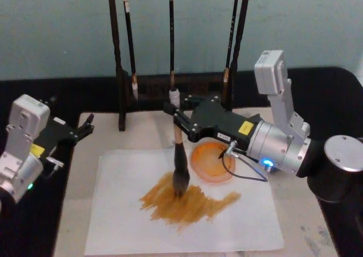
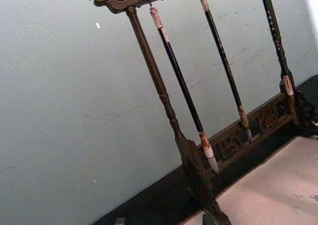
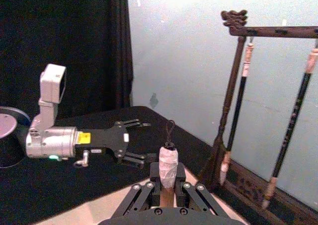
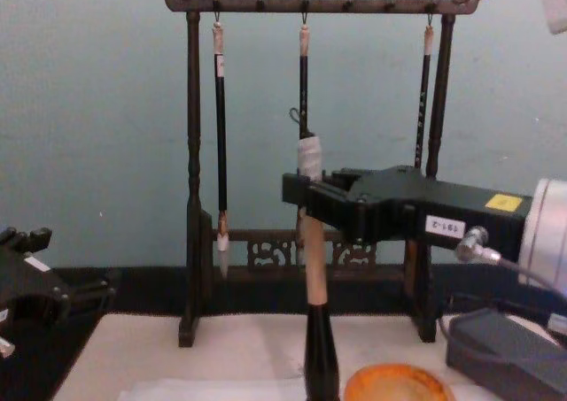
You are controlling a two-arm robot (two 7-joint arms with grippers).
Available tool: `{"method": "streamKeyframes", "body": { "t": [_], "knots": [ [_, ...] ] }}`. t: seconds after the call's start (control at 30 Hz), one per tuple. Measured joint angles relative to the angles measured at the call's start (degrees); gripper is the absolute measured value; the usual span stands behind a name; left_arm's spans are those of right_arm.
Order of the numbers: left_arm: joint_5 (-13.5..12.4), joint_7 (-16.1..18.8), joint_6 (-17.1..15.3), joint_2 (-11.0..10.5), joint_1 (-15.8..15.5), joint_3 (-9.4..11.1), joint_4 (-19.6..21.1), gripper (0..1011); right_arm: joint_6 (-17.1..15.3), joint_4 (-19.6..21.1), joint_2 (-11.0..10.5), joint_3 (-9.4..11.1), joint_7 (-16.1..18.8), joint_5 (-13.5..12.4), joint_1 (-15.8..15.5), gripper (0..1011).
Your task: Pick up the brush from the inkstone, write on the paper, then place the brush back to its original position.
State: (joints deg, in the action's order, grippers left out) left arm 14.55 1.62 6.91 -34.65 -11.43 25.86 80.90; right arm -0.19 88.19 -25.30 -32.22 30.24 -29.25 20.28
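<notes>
My right gripper (image 1: pixel 176 116) is shut on the brush (image 1: pixel 178 155), gripping its tan handle just below the white end cap (image 3: pixel 168 168). The brush stands nearly upright. Its bushy bristles (image 1: pixel 180 182) touch the paper (image 1: pixel 187 223) in the middle of orange-brown strokes (image 1: pixel 184 199). The inkstone (image 1: pixel 211 161), a round orange dish, lies just right of the brush under the right gripper's body, and its rim also shows in the chest view (image 4: pixel 394 385). My left gripper (image 1: pixel 86 125) is parked open at the table's left edge, holding nothing; it appears from the right wrist too (image 3: pixel 141 141).
A dark wooden brush rack (image 4: pixel 191 180) stands behind the paper with three thin black brushes (image 4: pixel 220 135) hanging from it. A pale mat (image 1: pixel 79 211) lies under the paper on the black table. A dark grey box (image 4: pixel 505 352) sits at the right.
</notes>
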Motion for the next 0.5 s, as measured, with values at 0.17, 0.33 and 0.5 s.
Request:
{"method": "streamKeyframes", "body": {
  "t": [0.17, 0.33, 0.5],
  "knots": [
    [0.0, 0.0, 0.0, 0.0, 0.0, 0.0, 0.0, 1009, 0.06, -0.07, 0.09, 0.99, -0.18, 0.44, -0.25, 163],
    [0.0, 0.0, 0.0, 0.0, 0.0, 0.0, 0.0, 1010, 0.06, -0.04, 0.33, 1.64, -0.08, 0.71, -0.52, 164],
    [0.0, 0.0, 0.0, 0.0, 0.0, 0.0, 0.0, 1010, 0.07, 0.4, 0.66, 1.94, 0.4, 0.67, -0.68, 163]
  ]
}}
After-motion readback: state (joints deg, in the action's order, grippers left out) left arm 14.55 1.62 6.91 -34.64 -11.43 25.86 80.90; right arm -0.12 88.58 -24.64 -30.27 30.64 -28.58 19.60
